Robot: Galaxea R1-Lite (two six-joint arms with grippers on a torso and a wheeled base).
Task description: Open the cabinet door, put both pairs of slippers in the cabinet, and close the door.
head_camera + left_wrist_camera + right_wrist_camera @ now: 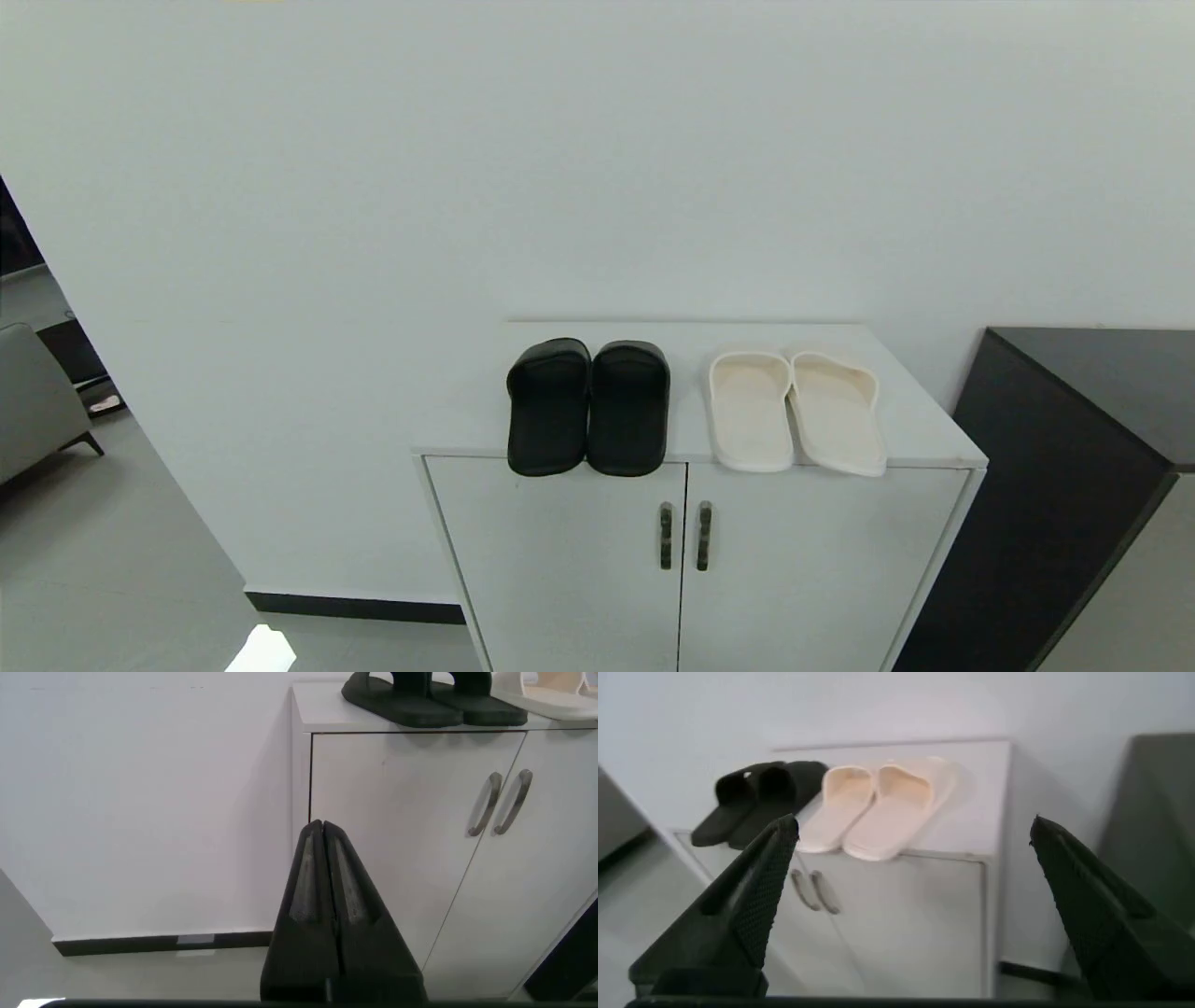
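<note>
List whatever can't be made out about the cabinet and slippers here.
Cabinet interior: behind its shut doors, all views.
Cabinet base: cut off by the head view's lower edge.
Black slippers: uppers cut by the left wrist view's edge.
Cream slippers: a sliver at the left wrist view's edge.

white wall (597,140), grey floor (112,560), black sideboard (1055,485), grey armchair (33,401)

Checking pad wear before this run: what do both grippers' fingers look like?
Left gripper: black, long tapered fingers with smooth greyish strips along the faces toward the camera. Right gripper: black wedge-shaped fingers, faces covered in a fine dimpled texture.
</note>
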